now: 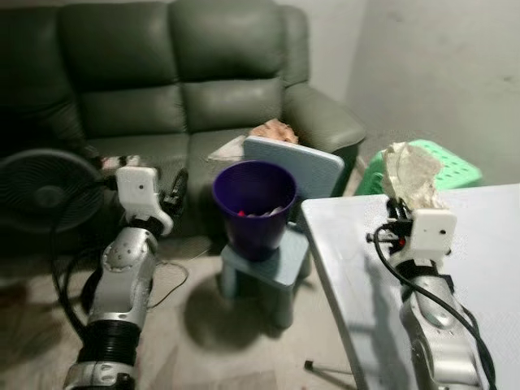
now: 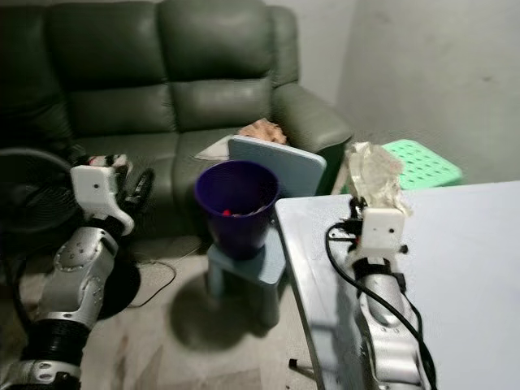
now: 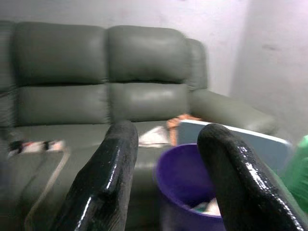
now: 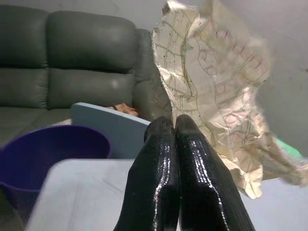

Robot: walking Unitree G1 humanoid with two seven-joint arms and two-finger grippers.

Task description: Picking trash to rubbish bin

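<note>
Pinching a crumpled paper wrapper (image 4: pixel 211 82) tight, my right gripper (image 4: pixel 175 126) hovers over the white table (image 1: pixel 487 244). My left gripper (image 3: pixel 166 139) gapes empty beside the purple bin (image 1: pixel 253 207).

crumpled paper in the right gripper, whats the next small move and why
Probably swing the right gripper leftward toward the purple bin. Its fingers are pinched shut on the crumpled paper, held above the white table, while the bin stands off the table's left edge on a small blue stool.
</note>
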